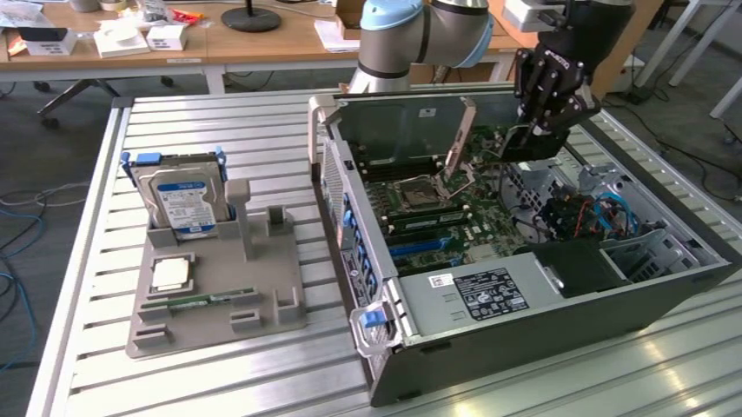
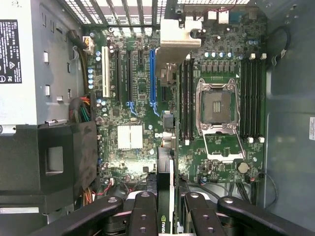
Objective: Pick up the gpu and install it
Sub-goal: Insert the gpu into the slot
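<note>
Wrist view shows my pincer (image 2: 170,210) clamped on the graphics card (image 2: 165,167), so I should hold it upright and square its edge with the blue slot (image 2: 152,73) well ahead of the pincer.

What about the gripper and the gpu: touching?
Touching. The wrist view shows the gpu edge-on, clamped between the fingers of the gripper.

Oblique exterior and close overhead wrist views share motherboard (image 1: 458,213) (image 2: 115,113).
</note>
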`<action>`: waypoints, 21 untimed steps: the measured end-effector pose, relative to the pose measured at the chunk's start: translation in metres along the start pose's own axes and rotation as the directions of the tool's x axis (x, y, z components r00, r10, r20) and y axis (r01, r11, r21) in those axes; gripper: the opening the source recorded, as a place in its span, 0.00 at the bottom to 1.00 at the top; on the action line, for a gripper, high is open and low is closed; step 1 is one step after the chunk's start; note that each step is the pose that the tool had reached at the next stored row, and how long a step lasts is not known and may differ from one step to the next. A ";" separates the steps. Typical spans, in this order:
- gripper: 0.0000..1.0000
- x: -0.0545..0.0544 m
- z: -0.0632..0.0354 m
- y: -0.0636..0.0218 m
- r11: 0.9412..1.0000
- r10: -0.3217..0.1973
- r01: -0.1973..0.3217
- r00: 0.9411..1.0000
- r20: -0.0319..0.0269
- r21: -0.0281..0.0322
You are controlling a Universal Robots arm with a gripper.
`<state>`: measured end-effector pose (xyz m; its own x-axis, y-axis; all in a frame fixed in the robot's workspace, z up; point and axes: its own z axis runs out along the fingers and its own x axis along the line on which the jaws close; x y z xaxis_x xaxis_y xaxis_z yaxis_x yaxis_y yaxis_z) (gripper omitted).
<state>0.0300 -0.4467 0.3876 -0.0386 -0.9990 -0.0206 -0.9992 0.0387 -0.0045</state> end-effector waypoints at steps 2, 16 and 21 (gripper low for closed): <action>0.26 0.000 0.0001 0.0026 1.000 0.000 0.000 1.000 0.000 0.000; 0.26 0.001 0.0000 0.0266 1.000 0.000 0.000 1.000 0.000 0.001; 0.26 0.001 0.0011 0.0315 1.000 0.000 0.000 1.000 0.000 0.002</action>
<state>-0.0015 -0.4466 0.3863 -0.0386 -0.9990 -0.0209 -0.9992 0.0387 -0.0060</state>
